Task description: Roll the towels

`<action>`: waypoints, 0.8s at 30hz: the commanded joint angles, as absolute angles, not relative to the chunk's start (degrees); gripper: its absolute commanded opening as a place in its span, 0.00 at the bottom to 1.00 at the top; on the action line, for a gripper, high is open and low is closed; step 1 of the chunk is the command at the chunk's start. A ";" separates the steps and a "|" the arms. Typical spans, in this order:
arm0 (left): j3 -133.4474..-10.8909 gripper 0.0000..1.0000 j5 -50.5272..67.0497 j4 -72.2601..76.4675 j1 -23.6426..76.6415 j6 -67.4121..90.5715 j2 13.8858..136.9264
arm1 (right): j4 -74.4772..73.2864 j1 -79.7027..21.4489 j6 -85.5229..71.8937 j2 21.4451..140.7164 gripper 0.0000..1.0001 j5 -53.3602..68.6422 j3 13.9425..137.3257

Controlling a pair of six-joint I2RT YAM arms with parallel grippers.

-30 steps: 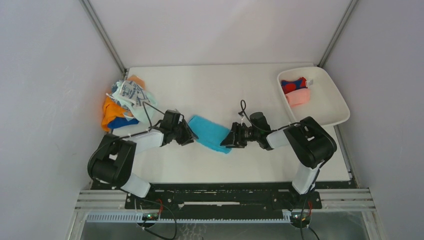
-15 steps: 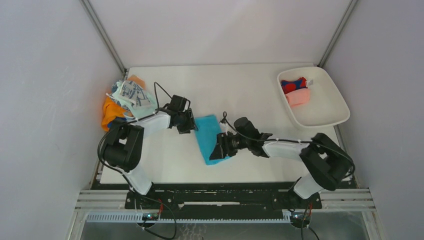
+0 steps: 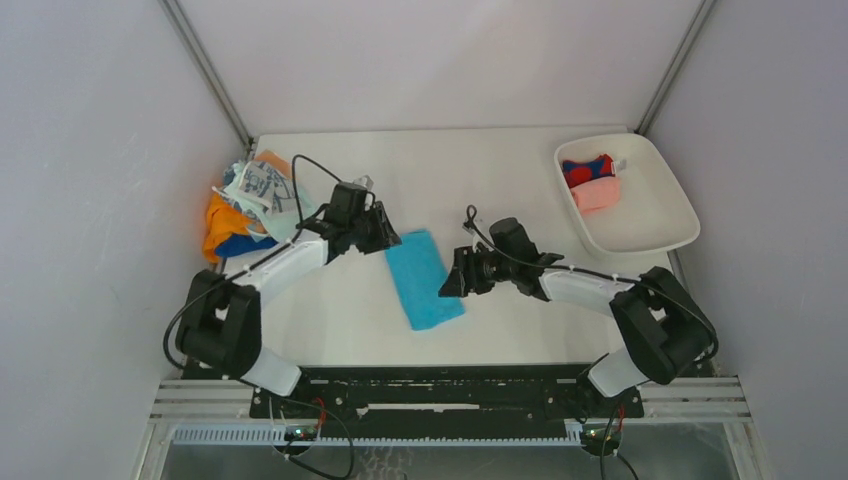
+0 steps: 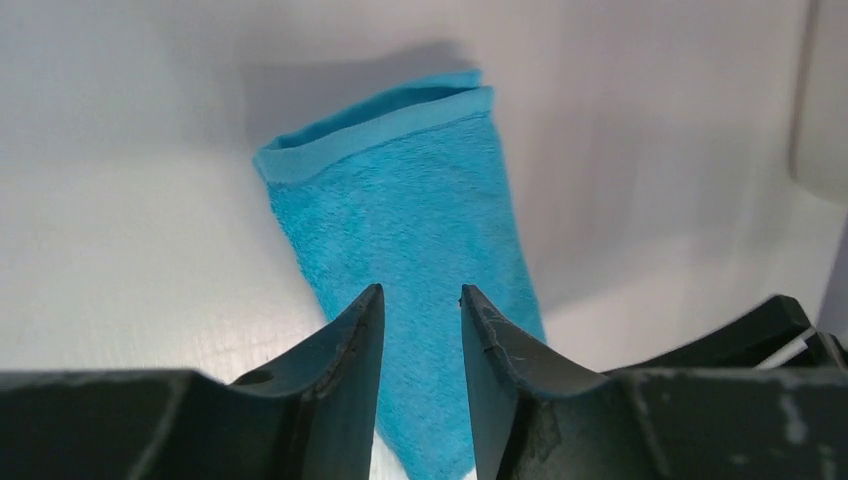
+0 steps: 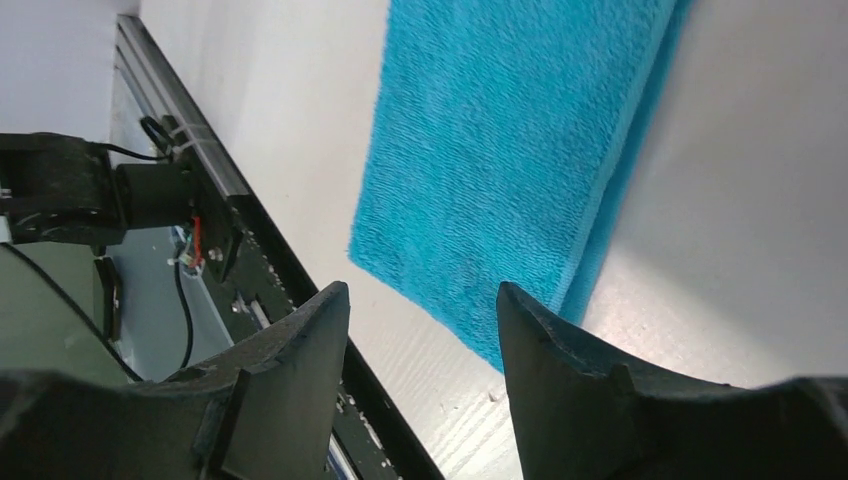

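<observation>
A bright blue towel (image 3: 424, 278) lies folded flat as a long strip in the middle of the table. My left gripper (image 3: 388, 236) hovers at its far left end, open, and the left wrist view shows the towel (image 4: 400, 180) through the gap of that gripper (image 4: 422, 292). At the towel's right edge my right gripper (image 3: 449, 284) is open and holds nothing. The right wrist view has this gripper (image 5: 422, 290) over the near corner of the towel (image 5: 500, 130). More towels (image 3: 250, 205), printed white, orange and blue, sit heaped at the table's left edge.
A white tray (image 3: 650, 200) at the back right holds a rolled red-and-blue towel (image 3: 587, 170) and a rolled pink towel (image 3: 597, 193). The black frame rail (image 5: 215, 215) runs along the table's near edge, close to the right gripper.
The blue towel has turned from a slant to lie nearly lengthwise, far to near. The left gripper moved to its far end. The right gripper came off the towel and stayed at its right side.
</observation>
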State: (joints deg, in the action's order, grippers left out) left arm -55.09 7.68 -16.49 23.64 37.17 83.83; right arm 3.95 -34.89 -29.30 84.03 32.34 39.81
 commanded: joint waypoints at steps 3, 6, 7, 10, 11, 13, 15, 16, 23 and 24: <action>-59.38 0.32 9.43 -15.42 23.73 36.28 96.71 | 5.67 -36.61 -27.36 89.00 0.54 32.64 40.83; -63.71 0.31 10.13 -16.63 23.88 34.41 103.32 | 7.23 -38.39 -28.27 91.27 0.54 32.36 40.80; -65.45 0.31 10.33 -17.17 23.90 33.56 105.80 | 8.07 -39.14 -28.89 92.05 0.54 32.26 40.81; -72.13 0.32 10.79 -20.17 24.67 30.31 111.73 | 10.22 -41.66 -30.63 95.12 0.53 32.54 41.61; -74.42 0.33 10.87 -21.14 25.02 29.27 113.57 | 10.44 -42.57 -30.95 96.19 0.53 32.46 42.44; -79.29 0.35 10.81 -22.85 26.06 26.29 116.42 | 11.00 -44.88 -31.52 98.05 0.52 32.43 44.18; -83.45 0.36 10.61 -24.29 27.18 23.66 118.31 | 10.88 -46.46 -31.16 99.20 0.52 32.35 46.40; -84.88 0.37 10.27 -25.04 27.38 22.84 118.55 | 10.17 -46.90 -30.58 99.33 0.53 32.31 47.67; -77.21 0.47 1.55 -22.82 26.56 22.48 101.86 | 0.82 -47.41 -20.68 90.66 0.57 26.07 50.32; -75.38 0.49 0.47 -22.70 26.13 23.16 97.38 | -0.15 -47.57 -19.00 89.38 0.58 24.74 50.28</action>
